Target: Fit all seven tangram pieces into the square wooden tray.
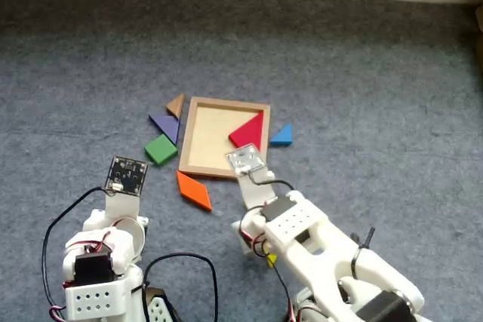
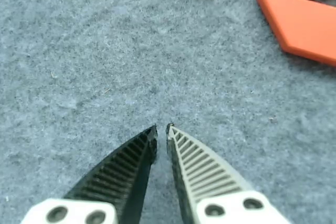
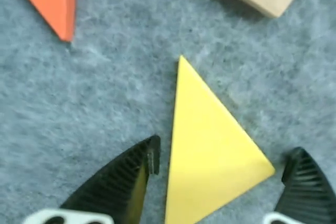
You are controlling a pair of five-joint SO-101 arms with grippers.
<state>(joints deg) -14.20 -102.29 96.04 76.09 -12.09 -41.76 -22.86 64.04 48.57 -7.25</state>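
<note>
Grey carpet-like worktop all around, with the square wooden tray (image 1: 187,141) sitting mid-frame in the high view. One piece was inside it, a red triangle (image 1: 249,132) lying against the tray's right wall. The rest were loose on the worktop. A blue triangle (image 1: 281,137) sat just beside the right wall. A tan triangle (image 1: 176,105), a purple triangle (image 1: 166,126) and a green square (image 1: 160,148) were bunched along the left wall. An orange parallelogram (image 1: 194,190) lay just off the tray's near left corner. The yellow triangle (image 3: 210,150) lay flat near the tray's near edge, under the right arm. The right claw (image 3: 223,157) was over it with its jaws wide apart, one on each side and not gripping. The left claw (image 2: 161,128) hung over bare carpet with its tips together and nothing in them, the green square and orange parallelogram a little way ahead of it.
</note>
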